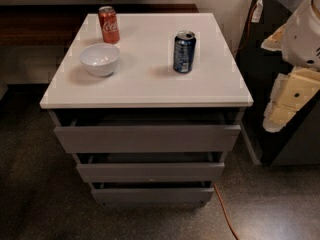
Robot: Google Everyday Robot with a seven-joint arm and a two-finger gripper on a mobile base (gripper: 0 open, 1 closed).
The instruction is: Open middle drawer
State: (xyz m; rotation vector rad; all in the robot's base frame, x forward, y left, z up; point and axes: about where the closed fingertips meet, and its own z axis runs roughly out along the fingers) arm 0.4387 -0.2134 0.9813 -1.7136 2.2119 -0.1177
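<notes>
The grey cabinet has a white top [150, 84] and three grey drawer fronts. The middle drawer [150, 172] is the wide flat strip second from the top, with a dark gap above it; it sits about in line with the other fronts. The taller top drawer front [147, 138] is above it and the narrower bottom front [152, 195] below. My gripper [289, 100], white and cream, hangs at the right edge of the view, to the right of the cabinet and higher than the top drawer, well clear of the drawers.
On the cabinet top stand a red cola can [108, 24], a white bowl [100, 59] and a dark blue can [184, 51]. A black unit [295, 144] stands close on the right. An orange cable [225, 211] runs over the floor by the cabinet's right foot.
</notes>
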